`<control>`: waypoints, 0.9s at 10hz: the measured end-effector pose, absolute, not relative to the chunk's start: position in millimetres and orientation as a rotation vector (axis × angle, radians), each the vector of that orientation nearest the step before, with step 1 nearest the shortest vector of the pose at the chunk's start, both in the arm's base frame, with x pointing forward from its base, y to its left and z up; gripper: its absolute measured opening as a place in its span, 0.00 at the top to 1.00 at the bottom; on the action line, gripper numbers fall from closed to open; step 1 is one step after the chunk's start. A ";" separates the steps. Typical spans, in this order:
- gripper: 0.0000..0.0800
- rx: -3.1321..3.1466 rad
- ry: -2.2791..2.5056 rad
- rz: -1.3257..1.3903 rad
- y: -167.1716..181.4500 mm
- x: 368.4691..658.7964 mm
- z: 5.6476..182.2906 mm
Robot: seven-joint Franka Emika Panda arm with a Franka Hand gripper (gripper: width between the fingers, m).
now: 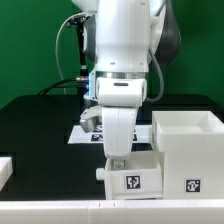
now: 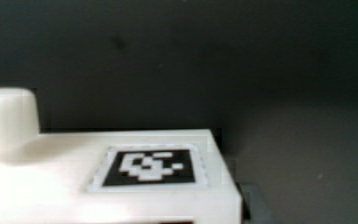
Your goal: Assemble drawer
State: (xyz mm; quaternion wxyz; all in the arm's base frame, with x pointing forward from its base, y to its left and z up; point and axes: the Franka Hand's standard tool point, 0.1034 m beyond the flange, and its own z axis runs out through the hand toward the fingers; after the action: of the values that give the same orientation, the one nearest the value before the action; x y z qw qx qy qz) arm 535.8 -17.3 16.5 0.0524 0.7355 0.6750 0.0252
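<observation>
The drawer (image 1: 130, 180) is a small white tray with a black-and-white tag on its front. It sits near the table's front edge, against the side of the larger white tagged box (image 1: 186, 150). My gripper (image 1: 118, 160) reaches straight down onto the drawer's top edge, with its fingers close together on the wall. In the wrist view the drawer (image 2: 87, 190) fills the lower part, very close, with its tag (image 2: 153, 166) and a rounded white knob (image 2: 5, 122) at one corner. The fingertips are hidden in the wrist view.
The marker board (image 1: 88, 130) lies behind the arm on the black table. Another white part (image 1: 5, 170) shows at the edge on the exterior view's left. A green wall and cables stand at the back.
</observation>
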 end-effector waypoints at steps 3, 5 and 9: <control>0.95 2.239 2.049 0.077 -18.2 536.0 16.6; 0.95 2.250 2.056 0.047 -19.8 533.8 15.5; 0.95 2.305 2.087 -0.128 -28.7 530.8 16.4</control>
State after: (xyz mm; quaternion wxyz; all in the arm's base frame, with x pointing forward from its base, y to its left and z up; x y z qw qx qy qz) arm 530.8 -28.7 16.4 0.0147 0.7405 0.6707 -0.0411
